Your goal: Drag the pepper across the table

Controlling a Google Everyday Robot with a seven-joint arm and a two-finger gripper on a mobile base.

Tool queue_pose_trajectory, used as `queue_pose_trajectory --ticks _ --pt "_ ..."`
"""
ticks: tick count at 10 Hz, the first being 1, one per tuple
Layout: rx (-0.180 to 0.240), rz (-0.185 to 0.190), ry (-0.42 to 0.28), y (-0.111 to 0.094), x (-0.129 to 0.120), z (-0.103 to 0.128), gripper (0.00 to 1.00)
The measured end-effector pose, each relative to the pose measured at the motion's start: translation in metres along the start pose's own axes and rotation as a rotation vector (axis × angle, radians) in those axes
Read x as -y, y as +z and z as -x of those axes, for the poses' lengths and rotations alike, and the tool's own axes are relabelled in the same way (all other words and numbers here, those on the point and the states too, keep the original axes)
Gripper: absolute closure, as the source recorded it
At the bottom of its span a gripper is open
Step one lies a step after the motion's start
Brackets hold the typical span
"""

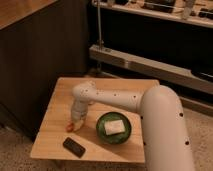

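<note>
The pepper [70, 127] is small, slim and orange-red. It lies on the light wooden plank table [55, 107], left of the middle and toward the front. My gripper [76, 120] points down from the white arm and sits right at the pepper's upper right end, touching or almost touching it. The arm reaches in from the lower right across the table.
A green plate [102, 134] holding a white block stands just right of the gripper. A black phone [74, 146] lies near the table's front edge. A dark wood counter [30, 55] stands to the left and a metal shelf rack [150, 62] behind.
</note>
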Motion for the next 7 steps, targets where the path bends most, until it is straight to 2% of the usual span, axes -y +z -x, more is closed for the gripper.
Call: queue_pose_trajectory --ticks 7 --pt "-0.006 -0.033 -0.067 0.005 0.003 -0.019 1.0"
